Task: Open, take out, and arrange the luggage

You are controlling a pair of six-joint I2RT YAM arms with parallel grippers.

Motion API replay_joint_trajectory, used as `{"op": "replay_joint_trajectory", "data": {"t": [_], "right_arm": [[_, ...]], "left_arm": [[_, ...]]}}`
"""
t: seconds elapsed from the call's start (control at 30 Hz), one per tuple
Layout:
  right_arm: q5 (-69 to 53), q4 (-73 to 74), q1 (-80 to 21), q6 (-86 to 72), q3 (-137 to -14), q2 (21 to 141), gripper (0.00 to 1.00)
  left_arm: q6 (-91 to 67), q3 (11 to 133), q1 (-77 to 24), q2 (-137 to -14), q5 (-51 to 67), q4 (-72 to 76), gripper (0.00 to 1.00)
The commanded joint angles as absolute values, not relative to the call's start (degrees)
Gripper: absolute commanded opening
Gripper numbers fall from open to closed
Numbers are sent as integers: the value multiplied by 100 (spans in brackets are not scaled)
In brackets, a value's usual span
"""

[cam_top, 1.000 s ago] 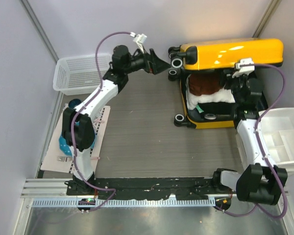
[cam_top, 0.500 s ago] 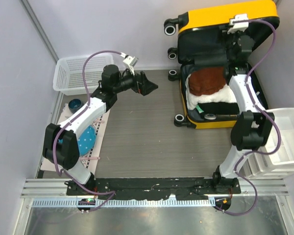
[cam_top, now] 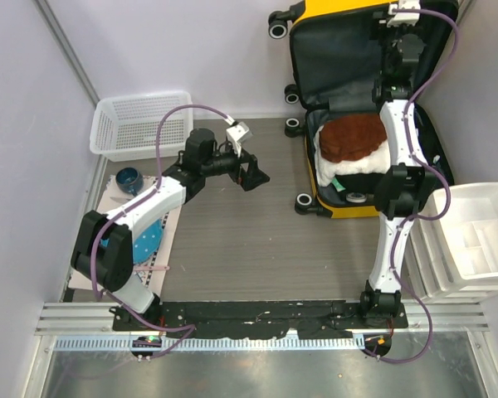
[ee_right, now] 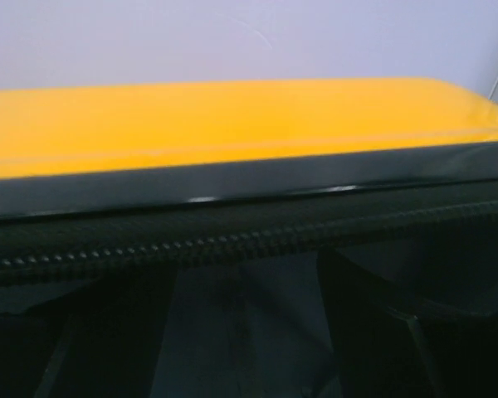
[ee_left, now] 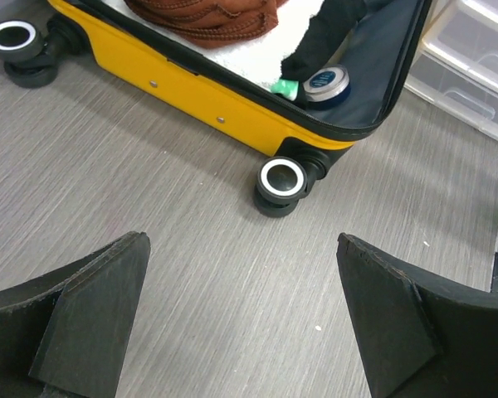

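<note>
- My left pincer (ee_left: 242, 240) is hovering over the grey table (ee_left: 191, 249), its fingers spread wide, pinching nothing.
- My right pincer (ee_right: 245, 265) is reaching up at the raised lid's zip edge, fingers apart, gripping nothing.
- The yellow luggage (cam_top: 336, 62) is lying open at the table's far right, lid standing up, brown knitwear (cam_top: 353, 137) resting on white cloth (cam_top: 340, 172) inside its base.
</note>
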State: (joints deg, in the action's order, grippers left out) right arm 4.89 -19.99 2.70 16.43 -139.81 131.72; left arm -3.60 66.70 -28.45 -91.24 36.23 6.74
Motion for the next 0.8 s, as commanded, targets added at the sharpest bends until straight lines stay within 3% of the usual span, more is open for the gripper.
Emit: {"op": "replay_joint_trajectory", "data": {"t": [0.0,0.17,0.47,0.57,0.63,0.77], "right_arm": [[572,-2583,220,1802,-12934,12334,75],[658,-2707,237,1846,-12366,12058,76],[1758,-3322,255,2215,-13368,13191,80],[1758,-3252,299,2013,-13404,13158,80],[1523,-3269,299,2004,-13176,13044,80],[1284,-3217,299,2057,-12701,12718,80]], "left_arm": [[-132,6758,-2769,-8938,3463,607,99],[-158,6996,-2654,-9009,3340,167,100],[-351,7259,-2505,-9123,3059,351,100],[-202,7505,-2548,-9368,3786,658,99],[60,7724,-2863,-9701,3990,652,94],[2043,8777,-3549,-10484,4490,-342,88]]}}
